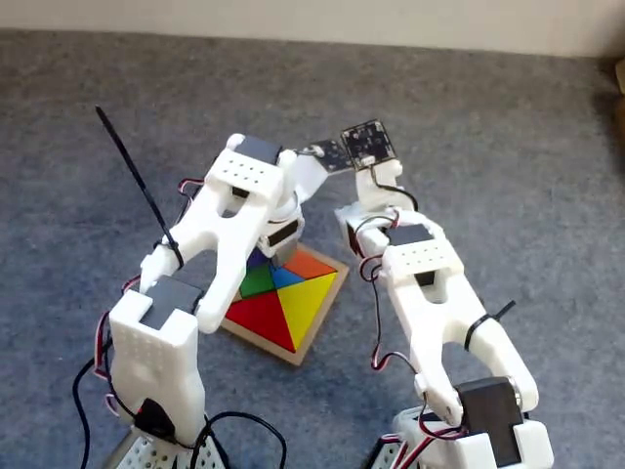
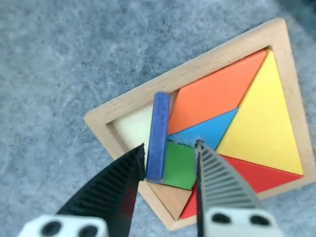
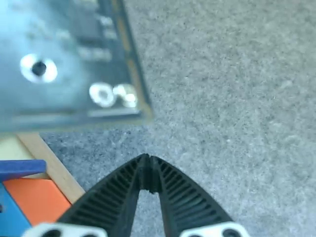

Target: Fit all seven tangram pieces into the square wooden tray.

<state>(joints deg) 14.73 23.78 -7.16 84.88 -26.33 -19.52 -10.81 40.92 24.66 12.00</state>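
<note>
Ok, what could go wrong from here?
The dark blue piece stands on edge, its far end at the rim of the wooden tray; a push could tip it onto the rim instead of into the bare slot. The left gripper has open fingers beside the green piece and might dislodge it.

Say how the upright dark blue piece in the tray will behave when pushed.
The dark blue piece looks like rigid wood, so it should not bend. Standing on edge beside a bare slot, it will probably tip flat under a light push.
</note>
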